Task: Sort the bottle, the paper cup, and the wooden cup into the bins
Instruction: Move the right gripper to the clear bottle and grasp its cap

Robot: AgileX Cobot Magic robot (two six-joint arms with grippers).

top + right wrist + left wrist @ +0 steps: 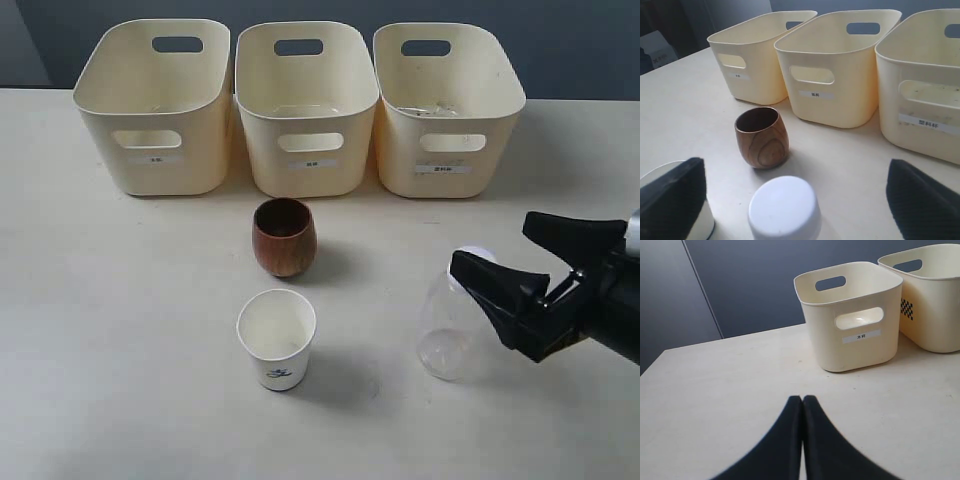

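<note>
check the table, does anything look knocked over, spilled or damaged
Nothing stands out. The bottle, paper cup and wooden cup all stand upright on the table, and the three bins sit in a neat row. No spill shows.

Open table left of paper cup and wooden cup; bins wall the far edge; bottle between right gripper fingers.

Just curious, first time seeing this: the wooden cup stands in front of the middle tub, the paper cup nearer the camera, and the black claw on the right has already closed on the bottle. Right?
Not quite. The right gripper is open; in the right wrist view its fingers stand apart on either side of the bottle, not clamped. The wooden cup, paper cup and middle tub are as you say.
</note>
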